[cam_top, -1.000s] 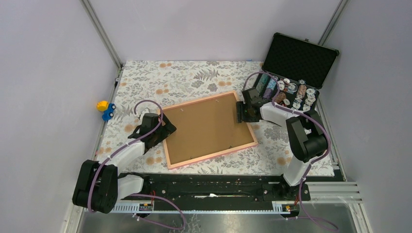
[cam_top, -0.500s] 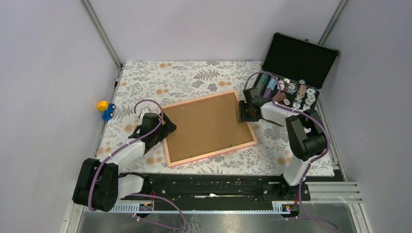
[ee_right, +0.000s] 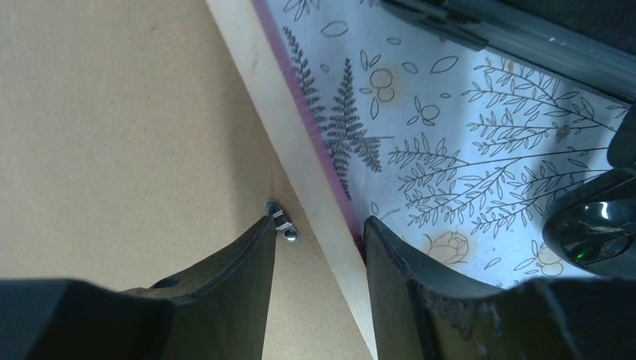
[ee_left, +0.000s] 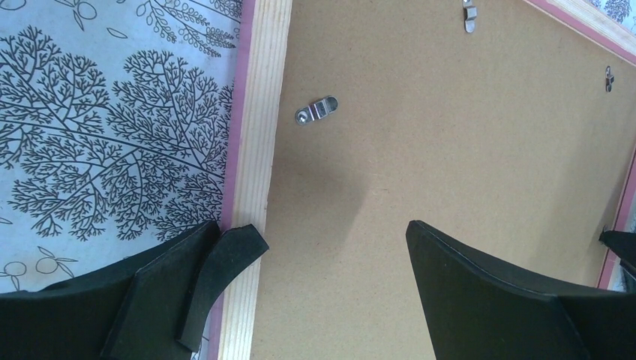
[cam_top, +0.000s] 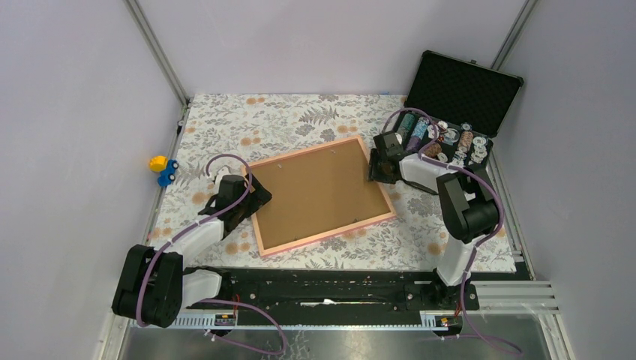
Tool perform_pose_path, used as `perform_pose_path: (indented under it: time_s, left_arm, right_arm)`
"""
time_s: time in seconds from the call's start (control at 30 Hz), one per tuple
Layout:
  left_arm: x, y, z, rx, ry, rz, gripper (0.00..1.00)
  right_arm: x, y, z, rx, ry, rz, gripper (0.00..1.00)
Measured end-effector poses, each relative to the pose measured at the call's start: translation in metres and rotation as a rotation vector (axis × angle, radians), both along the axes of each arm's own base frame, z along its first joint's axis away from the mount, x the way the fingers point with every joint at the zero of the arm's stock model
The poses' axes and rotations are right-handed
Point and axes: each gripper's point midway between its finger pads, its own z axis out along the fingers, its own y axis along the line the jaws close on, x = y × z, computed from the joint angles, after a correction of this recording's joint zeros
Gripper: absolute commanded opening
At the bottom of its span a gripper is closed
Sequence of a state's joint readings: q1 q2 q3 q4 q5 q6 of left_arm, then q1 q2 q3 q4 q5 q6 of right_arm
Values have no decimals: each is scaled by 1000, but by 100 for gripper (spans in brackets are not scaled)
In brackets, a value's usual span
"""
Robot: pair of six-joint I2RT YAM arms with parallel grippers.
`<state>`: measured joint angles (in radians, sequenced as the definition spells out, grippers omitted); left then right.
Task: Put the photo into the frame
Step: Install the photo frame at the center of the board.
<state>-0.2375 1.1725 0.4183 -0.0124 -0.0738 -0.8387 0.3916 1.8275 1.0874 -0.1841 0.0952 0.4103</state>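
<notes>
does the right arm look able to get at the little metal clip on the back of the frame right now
Probably yes: the right pincer hangs over the edge of the frame, one fingertip right beside the metal clip, and the brown board around it is bare, with nothing in between.

You're looking into a booth closed in by plain, pale lilac-grey walls [cam_top: 315, 37] at the back and on both sides, with slanted aluminium posts [cam_top: 156, 51] in the back corners. The tabletop [cam_top: 300, 112] is covered in a print of grey ferns and orange flowers. Slotted aluminium rails [cam_top: 517, 296] line its near edge, with a dull metal sheet [cam_top: 360, 343] nearer you. The light is soft and even.
</notes>
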Motion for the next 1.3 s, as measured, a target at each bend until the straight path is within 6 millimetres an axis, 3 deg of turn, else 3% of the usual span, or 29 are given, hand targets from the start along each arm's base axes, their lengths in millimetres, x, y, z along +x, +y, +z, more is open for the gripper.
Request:
perform_pose_path:
  time_s: [0.13, 0.53, 0.87, 0.93, 1.0, 1.07, 1.23, 1.3]
  left_arm:
    - [1, 1, 0, 2, -3, 3, 98]
    - [1, 1, 0, 3, -6, 5, 99]
    - [2, 5, -1, 24, -17, 17, 99]
    - [2, 5, 0, 29, -18, 12, 99]
    - [1, 5, 0, 36, -19, -2, 99]
    - [-3, 6, 0, 47, -10, -22, 99]
    - [-14, 0, 15, 40, 31, -61, 99]
    - [-12, -6, 27, 15, 26, -70, 99]
  right_arm:
    - [8, -1, 0, 21, -11, -98, 0]
    - [9, -7, 0, 102, -16, -384, 0]
    - [4, -4, 3, 223, -42, -499, 1]
    - [5, -4, 4, 237, -47, -499, 12]
    - [7, -2, 4, 235, -54, -468, 32]
    - [7, -2, 5, 217, -57, -424, 46]
    - [1, -1, 3, 141, -33, -284, 66]
    - [1, 1, 3, 113, -21, -225, 66]
